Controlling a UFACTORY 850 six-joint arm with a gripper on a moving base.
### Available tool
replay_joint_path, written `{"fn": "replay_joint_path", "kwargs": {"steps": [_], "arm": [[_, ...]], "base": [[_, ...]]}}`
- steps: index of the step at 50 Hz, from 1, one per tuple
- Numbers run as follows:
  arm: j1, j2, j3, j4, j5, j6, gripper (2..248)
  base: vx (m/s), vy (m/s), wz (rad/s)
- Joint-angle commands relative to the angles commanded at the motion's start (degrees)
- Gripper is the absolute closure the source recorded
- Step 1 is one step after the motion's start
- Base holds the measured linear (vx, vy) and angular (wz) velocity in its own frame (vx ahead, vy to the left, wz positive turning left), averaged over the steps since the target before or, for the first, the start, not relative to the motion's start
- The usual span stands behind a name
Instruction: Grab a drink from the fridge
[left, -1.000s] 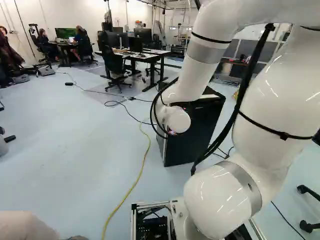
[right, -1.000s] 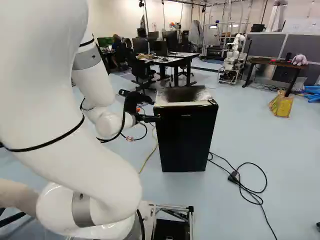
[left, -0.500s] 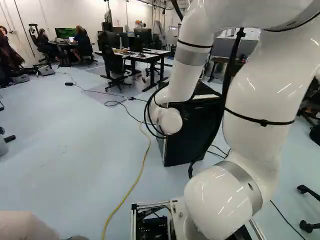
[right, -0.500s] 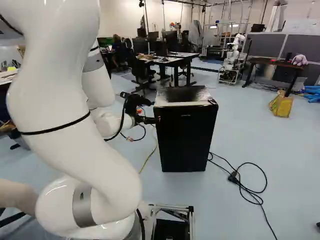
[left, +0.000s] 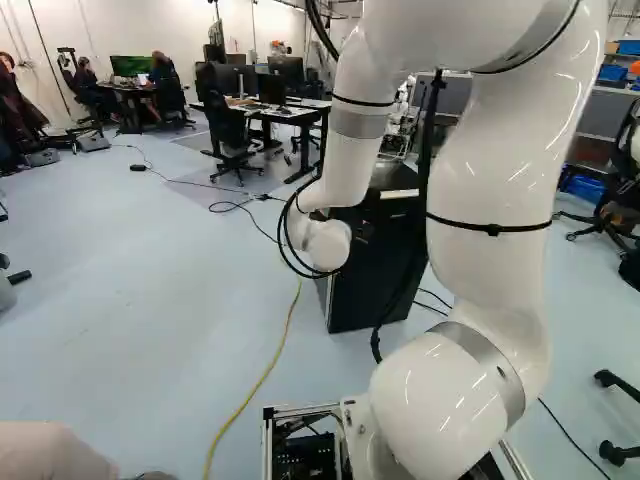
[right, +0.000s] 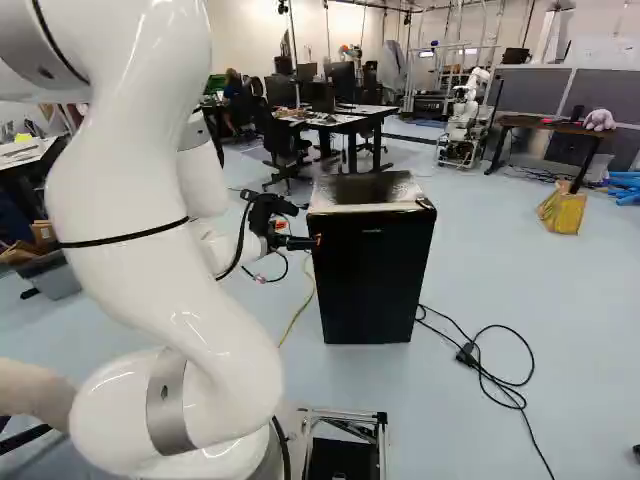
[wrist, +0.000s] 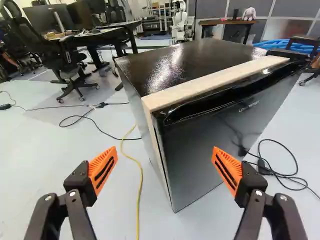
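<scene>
Counting live now: I've got one fridge (right: 370, 285), and that's one white arm (right: 140, 160) of mine, with two fingers (wrist: 256, 202) and two orange pads (wrist: 103, 169)! Over to the rest: one yellow cable (wrist: 139, 205), one yellow bag (right: 563, 213), one plush toy (right: 600, 120), one green-lit screen (left: 130, 66), and there, one other robot (right: 464, 125)!

A robotics lab, by the look of it, with an office side to it; another robot (right: 462, 122), white and jointed, stands at the back, near grey partitions (right: 526, 90) and a dark-framed table (right: 545, 124); desks (left: 300, 111) carry dark monitors (left: 286, 70), with a wheeled office chair (left: 229, 120) beside them; black cables (right: 505, 391) and a yellow cable (left: 262, 376) run loose over the wide, pale blue-grey floor (left: 130, 290), and the walls (left: 170, 30) are plain white
</scene>
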Motion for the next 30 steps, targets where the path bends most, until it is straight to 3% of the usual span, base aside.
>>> {"fn": "replay_joint_path", "kwargs": {"steps": [30], "arm": [[2.81,-8.16,-4.55,7.24,7.07,0.0,3]], "base": [[0.0,0.0,0.0]]}}
